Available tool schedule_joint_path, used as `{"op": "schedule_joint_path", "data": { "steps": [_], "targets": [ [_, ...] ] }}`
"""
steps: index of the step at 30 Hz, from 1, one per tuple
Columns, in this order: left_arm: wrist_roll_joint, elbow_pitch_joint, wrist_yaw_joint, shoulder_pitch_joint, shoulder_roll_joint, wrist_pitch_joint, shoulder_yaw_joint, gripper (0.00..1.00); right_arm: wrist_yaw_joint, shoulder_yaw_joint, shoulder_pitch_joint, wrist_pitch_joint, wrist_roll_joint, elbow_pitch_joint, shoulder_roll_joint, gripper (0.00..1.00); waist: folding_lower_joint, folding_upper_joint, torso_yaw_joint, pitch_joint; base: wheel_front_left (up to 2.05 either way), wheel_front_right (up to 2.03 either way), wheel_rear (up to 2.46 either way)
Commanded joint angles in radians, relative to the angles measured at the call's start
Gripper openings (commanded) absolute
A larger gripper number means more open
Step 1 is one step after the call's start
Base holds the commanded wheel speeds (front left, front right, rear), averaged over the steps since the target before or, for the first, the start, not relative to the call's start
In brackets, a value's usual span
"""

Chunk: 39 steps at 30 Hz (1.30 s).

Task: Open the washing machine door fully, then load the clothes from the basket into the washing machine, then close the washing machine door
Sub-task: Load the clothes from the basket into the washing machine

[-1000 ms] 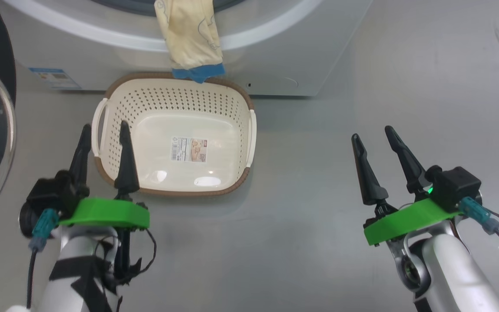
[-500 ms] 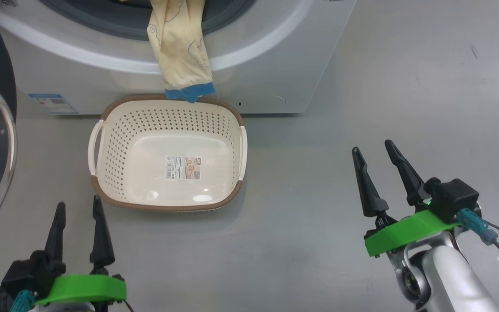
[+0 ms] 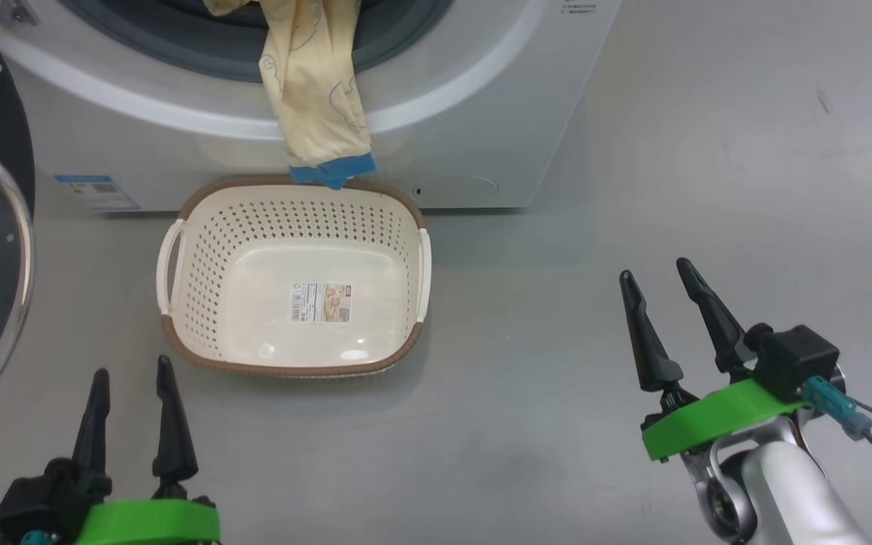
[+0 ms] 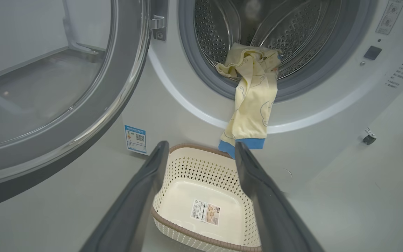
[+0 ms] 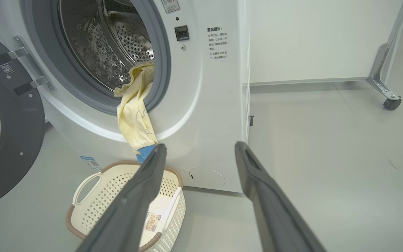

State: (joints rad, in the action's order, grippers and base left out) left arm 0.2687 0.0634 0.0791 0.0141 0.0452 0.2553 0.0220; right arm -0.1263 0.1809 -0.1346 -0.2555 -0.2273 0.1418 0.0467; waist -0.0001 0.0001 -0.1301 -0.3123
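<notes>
Our left gripper (image 3: 132,367) has drawn back. A second ago its fingers stood at the basket's left handle; now they sit at the lower left of the head view, apart from the basket (image 3: 292,372). The head camera has also tilted, so more of the washer (image 3: 481,113) shows along the top; the basket itself has probably not moved. The right gripper (image 3: 654,269) keeps its place at the lower right, over bare floor (image 3: 557,265). Both grippers have their fingers spread wide and carry nothing.

We judge the loading to be almost done, but not finished. The basket is empty, with only its label (image 3: 321,302) on the bottom. The garment (image 3: 319,91) is only half inside. In the left wrist view its top is bunched at the mouth of the drum (image 4: 292,28). The rest hangs over the grey gasket and down the white front, with the blue cuff just above the basket's far rim.

That hanging cloth is the obstacle, since closing the door now would trap it across the gasket. It needs pushing fully inside first.

The door (image 3: 4,129) stands wide open at the left edge, close beside our left arm. The basket sits right against the washer under the opening, so a low reach has to clear its rim.
</notes>
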Motion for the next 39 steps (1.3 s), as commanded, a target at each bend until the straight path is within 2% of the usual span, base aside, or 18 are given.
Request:
{"op": "schedule_joint_path", "data": {
  "steps": [1,9,18,33,39],
  "targets": [
    [-0.017,-0.034,0.006,-0.010,0.005,0.006,0.029,1.00,-0.004,0.019,-0.006,-0.006,0.004,-0.034,0.004,1.00,0.0001,-0.0001,-0.004,-0.001,0.00,0.00,0.00],
    [-0.047,-0.010,0.030,-0.057,0.005,0.006,0.028,1.00,-0.004,0.043,-0.015,-0.006,-0.008,-0.036,0.004,1.00,0.0001,-0.0001,-0.040,-0.026,0.00,0.00,0.00],
    [-0.057,0.076,0.047,-0.187,0.016,0.006,-0.007,1.00,-0.004,0.071,-0.043,-0.006,-0.026,-0.041,0.004,1.00,0.0001,-0.0001,-0.100,-0.094,0.00,0.00,0.00],
    [-0.028,0.253,0.051,-0.578,0.084,0.003,-0.092,1.00,-0.004,0.111,-0.147,-0.006,-0.081,-0.069,0.004,1.00,0.0001,-0.0001,-0.182,-0.324,0.00,0.00,0.00],
    [-0.013,0.312,0.051,-0.700,0.096,0.002,-0.114,1.00,-0.004,0.119,-0.179,-0.006,-0.091,-0.079,0.004,1.00,0.0001,-0.0001,-0.197,-0.379,0.00,0.00,0.00]
  ]
}}
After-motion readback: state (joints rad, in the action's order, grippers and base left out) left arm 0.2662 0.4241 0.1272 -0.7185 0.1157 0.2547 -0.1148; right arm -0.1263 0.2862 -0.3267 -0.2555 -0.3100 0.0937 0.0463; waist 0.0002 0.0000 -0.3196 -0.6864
